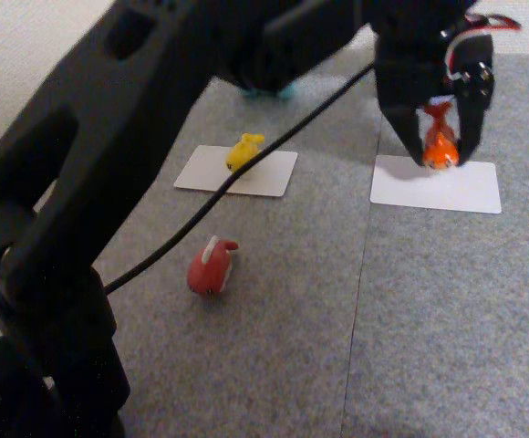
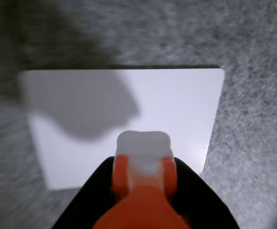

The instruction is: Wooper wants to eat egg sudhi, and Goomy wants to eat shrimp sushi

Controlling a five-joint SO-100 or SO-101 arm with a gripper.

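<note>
Spanning the left half of the other view, the black arm (image 1: 73, 228) was seen to hide much of the grey carpet (image 1: 429, 328), and a black cable (image 1: 246, 164) was strung across in front of the left white card (image 1: 269, 178). A sliver of light blue (image 1: 283, 91) was glimpsed behind the arm, too little for it to be identified. The right white card (image 1: 465, 192) was partly shaded in the wrist view (image 2: 176, 105). The gripper (image 1: 440, 157) was clenched on the shrimp sushi (image 1: 440, 146), held over the card's far edge with its long axis upright, tail up and head down; whether it touched the card could not be told. In the wrist view the shrimp sushi (image 2: 143, 200) was blurred and cut off by the bottom edge. The dark red fish toy (image 1: 212, 266) lay on the carpet, well apart from both cards. The egg sudhi (image 1: 243, 151) was lying on the left card, tail toward the far side.
</note>
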